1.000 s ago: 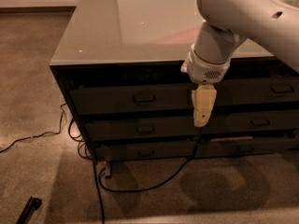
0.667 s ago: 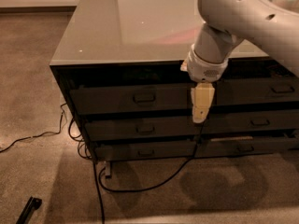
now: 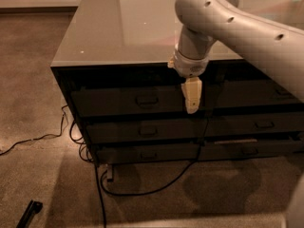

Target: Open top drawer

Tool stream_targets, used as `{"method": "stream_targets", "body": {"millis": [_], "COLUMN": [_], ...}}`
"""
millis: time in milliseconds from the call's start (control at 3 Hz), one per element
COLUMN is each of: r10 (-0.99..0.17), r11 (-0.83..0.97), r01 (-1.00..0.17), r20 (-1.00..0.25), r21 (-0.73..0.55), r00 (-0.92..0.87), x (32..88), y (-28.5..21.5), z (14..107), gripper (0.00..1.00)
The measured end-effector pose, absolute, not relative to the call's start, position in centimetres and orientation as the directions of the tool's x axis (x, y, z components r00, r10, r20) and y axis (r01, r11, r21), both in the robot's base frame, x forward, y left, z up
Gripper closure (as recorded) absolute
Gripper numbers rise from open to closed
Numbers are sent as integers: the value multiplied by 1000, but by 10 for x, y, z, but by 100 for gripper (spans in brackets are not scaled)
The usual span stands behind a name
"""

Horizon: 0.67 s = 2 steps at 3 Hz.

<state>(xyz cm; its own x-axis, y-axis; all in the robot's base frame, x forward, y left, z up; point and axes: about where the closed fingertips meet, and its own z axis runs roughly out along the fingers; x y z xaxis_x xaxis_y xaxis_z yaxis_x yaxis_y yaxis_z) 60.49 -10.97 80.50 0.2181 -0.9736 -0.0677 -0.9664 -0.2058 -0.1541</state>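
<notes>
The top drawer (image 3: 114,102) is the uppermost dark front in the left column of a low cabinet, and it stands shut. Its small rectangular pull (image 3: 147,100) sits at the centre of the front. My gripper (image 3: 191,99) hangs down from the white arm, cream-coloured and pointing at the floor. It is in front of the top drawer's right end, a short way right of the pull and at about its height. It holds nothing that I can see.
Two thinner dark drawers (image 3: 142,131) with like pulls lie below, and more drawers (image 3: 259,125) fill the right column. The cabinet has a glossy grey top (image 3: 123,27). Black cables (image 3: 99,189) trail on the floor at its left foot. A dark object (image 3: 29,213) lies at the bottom left.
My gripper has moved left and slightly down along the top drawer front, closer to the pull. The cabinet and drawers have not moved.
</notes>
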Motion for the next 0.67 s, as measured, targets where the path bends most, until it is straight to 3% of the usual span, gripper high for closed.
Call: {"method": "stream_targets", "body": {"millis": [333,667], "r10": [-969,-965], "r11": [-242,-250], "r01": [-961,-958], "r20": [81,110], "r21": [-131,-139], "r00": [233,236], "x": [626,631], "y": [-115,-119], "z": [791,791], "gripper": [0,0]}}
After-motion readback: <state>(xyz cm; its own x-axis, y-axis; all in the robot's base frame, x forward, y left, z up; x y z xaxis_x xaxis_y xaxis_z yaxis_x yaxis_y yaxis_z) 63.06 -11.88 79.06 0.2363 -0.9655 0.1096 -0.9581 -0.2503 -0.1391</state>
